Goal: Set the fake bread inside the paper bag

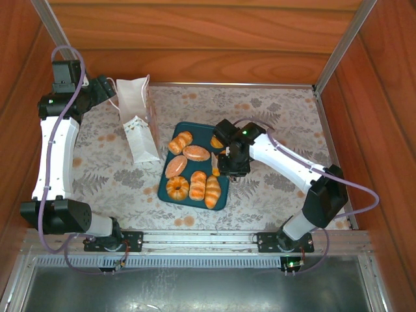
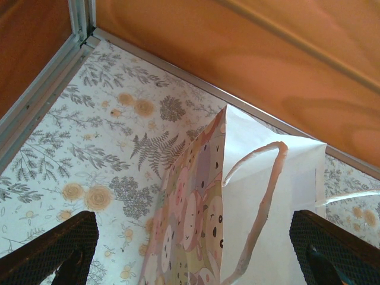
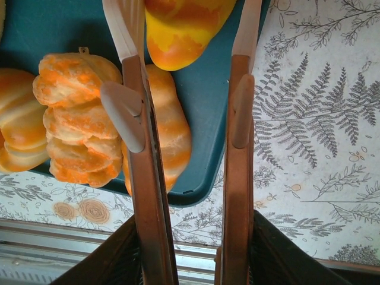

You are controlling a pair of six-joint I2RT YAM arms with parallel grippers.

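Fake bread (image 1: 196,153): glossy orange pastries on a teal tray (image 1: 198,132) at table centre.
Paper bag (image 1: 138,127): at the tray's 10 o'clock; no bread visible inside.
Left gripper (image 2: 196,243): spread wide, empty, facing the bag.
Right gripper (image 1: 231,162): at the tray's 3 o'clock edge, half-spread around a yellow-orange bun (image 3: 184,29); grip unclear.
Progress: apparently just starting, with every pastry left.

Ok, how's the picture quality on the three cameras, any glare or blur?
Top external: even, soft light, sharp, slight sheen on the fake bread. Left wrist: the paper bag looks nearly washed out inside, the wood wall behind soft. Right wrist: warm cast, bread sharp, no glare.
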